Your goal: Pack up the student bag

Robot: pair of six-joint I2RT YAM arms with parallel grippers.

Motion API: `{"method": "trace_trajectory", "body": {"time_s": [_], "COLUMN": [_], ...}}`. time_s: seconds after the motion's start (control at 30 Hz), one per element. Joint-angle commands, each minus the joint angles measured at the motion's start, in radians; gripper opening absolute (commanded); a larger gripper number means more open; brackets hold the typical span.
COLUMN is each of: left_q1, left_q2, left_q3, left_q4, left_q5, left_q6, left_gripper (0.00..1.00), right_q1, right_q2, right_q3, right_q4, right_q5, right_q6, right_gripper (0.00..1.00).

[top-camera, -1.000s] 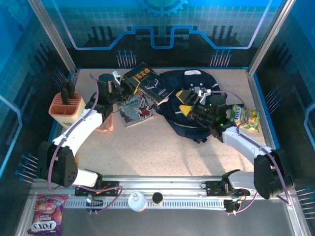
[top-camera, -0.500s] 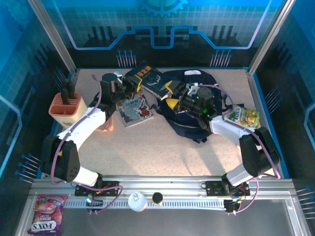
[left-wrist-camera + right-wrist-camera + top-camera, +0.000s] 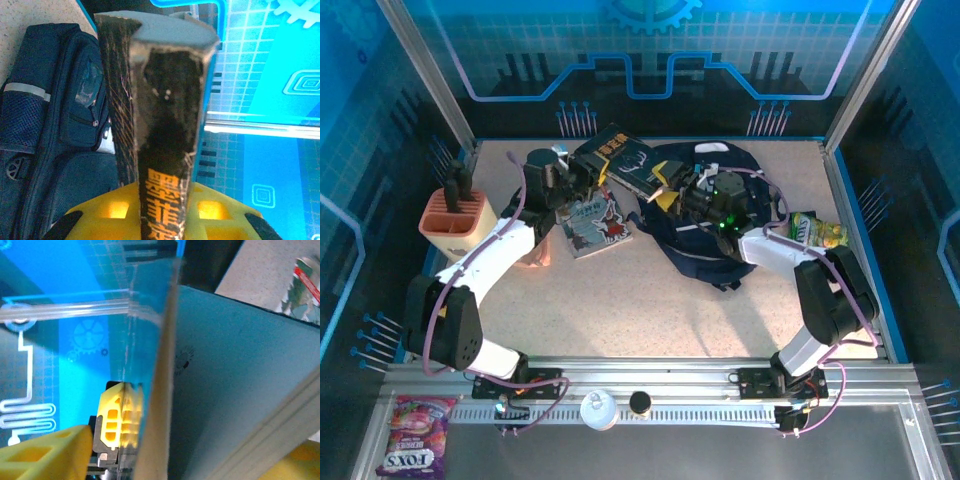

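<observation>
The student bag [image 3: 705, 245], dark navy, lies at the back right of the table; in the left wrist view the student bag [image 3: 45, 125] is at the left. My left gripper [image 3: 586, 177] is shut on a black book [image 3: 625, 163] with orange characters, held off the table beside the bag. Up close, the book [image 3: 167, 125] stands on edge between the left gripper's [image 3: 165, 205] yellow fingers [image 3: 95, 212]. My right gripper [image 3: 663, 187] is at the book's other end, open, with the book [image 3: 240, 370] between the right gripper's [image 3: 185, 452] spread fingers [image 3: 45, 455].
A second book [image 3: 595, 225] lies flat under the held one. An orange pencil holder [image 3: 455, 220] stands at the left edge, and a green snack bag [image 3: 817, 232] lies right of the bag. The glass back wall is close behind the book.
My right gripper has swung left from over the bag to the held book's end, and its jaws have narrowed around it. The left gripper kept its hold.
</observation>
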Motion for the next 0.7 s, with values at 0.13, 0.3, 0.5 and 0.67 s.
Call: {"method": "trace_trajectory", "body": {"time_s": [0.13, 0.3, 0.5, 0.67], "left_q1": [-0.003, -0.003, -0.002, -0.003], "left_q2": [0.018, 0.025, 0.027, 0.021], "left_q3": [0.029, 0.015, 0.02, 0.037], "left_q4": [0.029, 0.01, -0.015, -0.072], "left_q5": [0.102, 0.104, 0.098, 0.077], "left_q6": [0.064, 0.077, 0.109, 0.193], "left_gripper": [0.04, 0.05, 0.09, 0.3], "right_q1": [-0.005, -0.006, -0.014, -0.042], "right_q2": [0.025, 0.032, 0.015, -0.03], "right_q3": [0.029, 0.02, -0.004, -0.023], "right_q4": [0.181, 0.167, 0.135, 0.07], "right_q5": [0.022, 0.01, 0.015, 0.008], "right_q6": [-0.08, -0.092, -0.114, -0.17], "right_gripper": [0.59, 0.41, 0.2, 0.04]}}
